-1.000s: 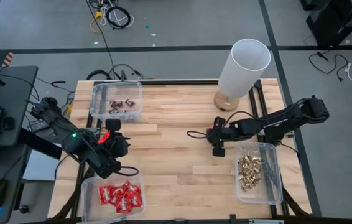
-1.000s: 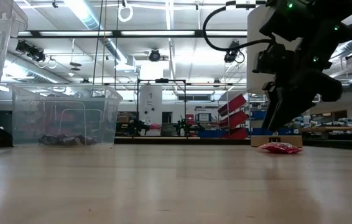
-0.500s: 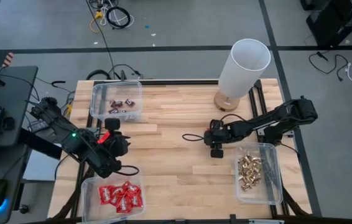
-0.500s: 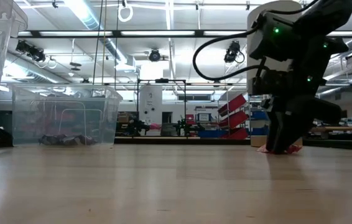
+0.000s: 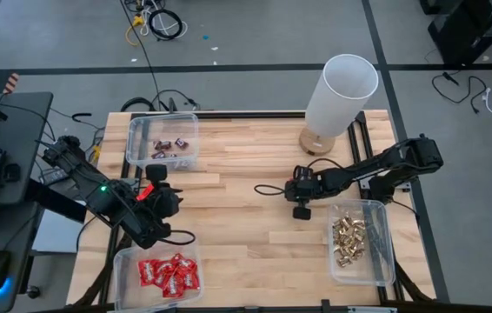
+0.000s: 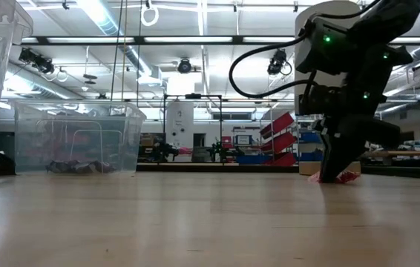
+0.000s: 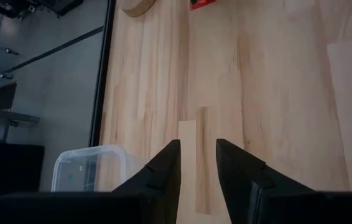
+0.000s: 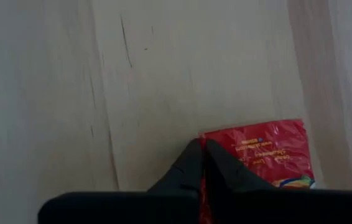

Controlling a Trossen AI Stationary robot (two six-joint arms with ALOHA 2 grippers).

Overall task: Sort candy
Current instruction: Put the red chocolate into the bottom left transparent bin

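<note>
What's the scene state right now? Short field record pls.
right pincer: shut on the red candy packet, down at the tabletop
left pincer: open, empty, waiting by the table's left edge
red-candy bin: front left, holds red packets
dark-bar bin: back left, few bars
gold-candy bin: front right, gold pieces
white cylinder: back right, upright

red packet (image 8: 257,155) partly under gripper (image 8: 202,163)
</note>
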